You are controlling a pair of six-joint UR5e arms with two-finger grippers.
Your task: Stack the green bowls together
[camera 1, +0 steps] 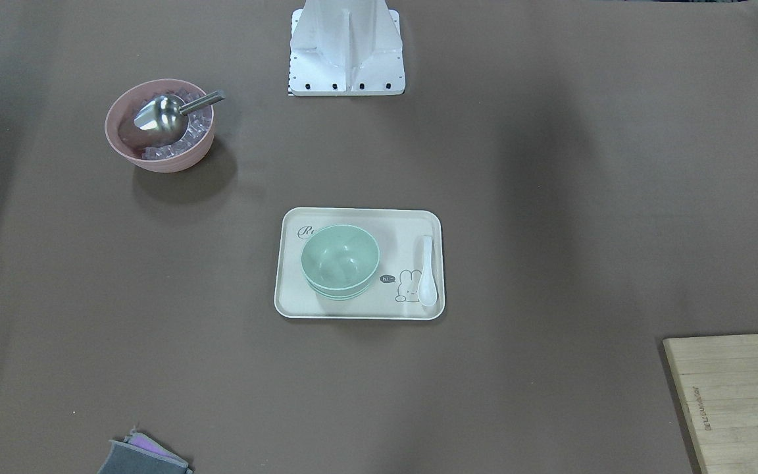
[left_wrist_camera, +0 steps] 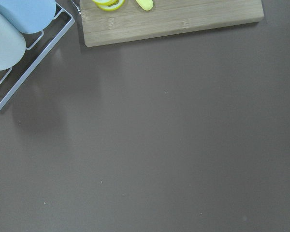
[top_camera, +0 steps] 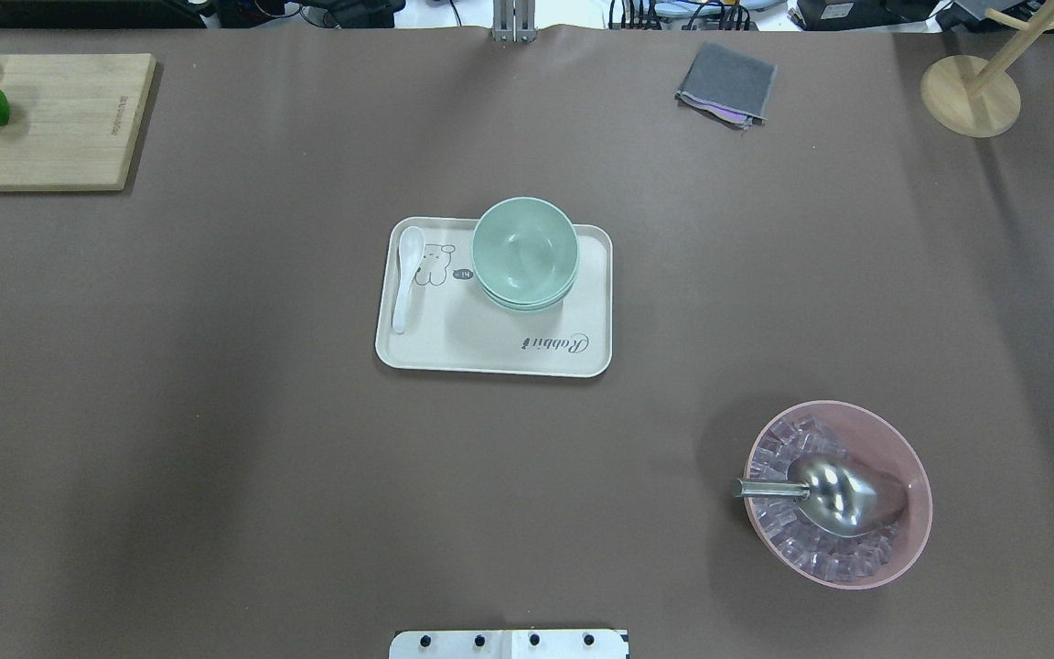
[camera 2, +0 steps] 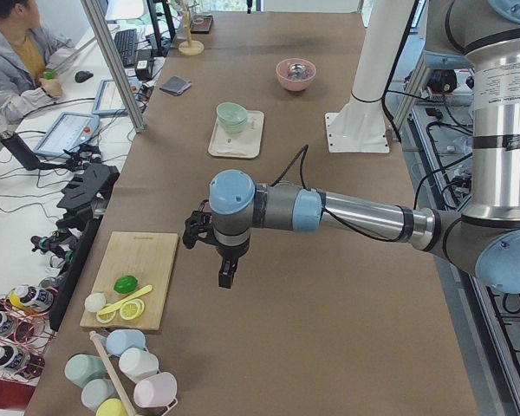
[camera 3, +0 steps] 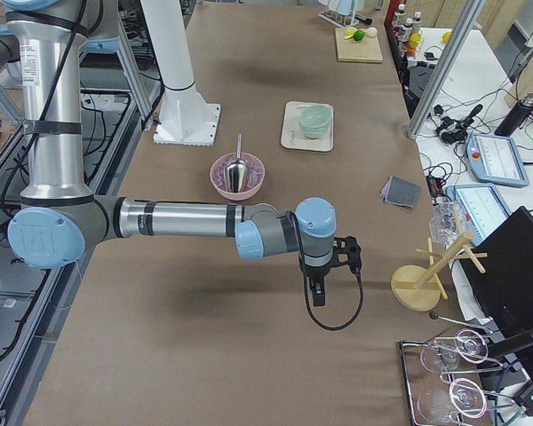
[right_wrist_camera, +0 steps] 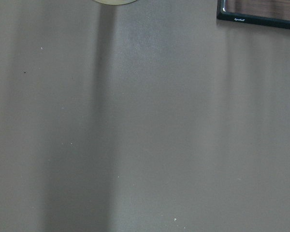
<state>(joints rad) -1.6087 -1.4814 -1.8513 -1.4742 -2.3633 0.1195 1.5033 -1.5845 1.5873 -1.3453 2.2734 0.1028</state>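
The left jaws and right jaws hang over the brown table (top_camera: 216, 412). Wide or narrow, I cannot tell. Farther out, the smooth round green bowls (top_camera: 525, 252) sit nested at 1 o'clock on a flat cream tray (top_camera: 582, 357). A white spoon (top_camera: 406, 284) lies at its 9 o'clock.

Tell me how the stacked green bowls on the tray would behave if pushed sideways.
The green bowls look nested, so they would probably move as one rigid, fairly light stack. On the smooth tray, the stack may slide rather than tip, being wide and low.
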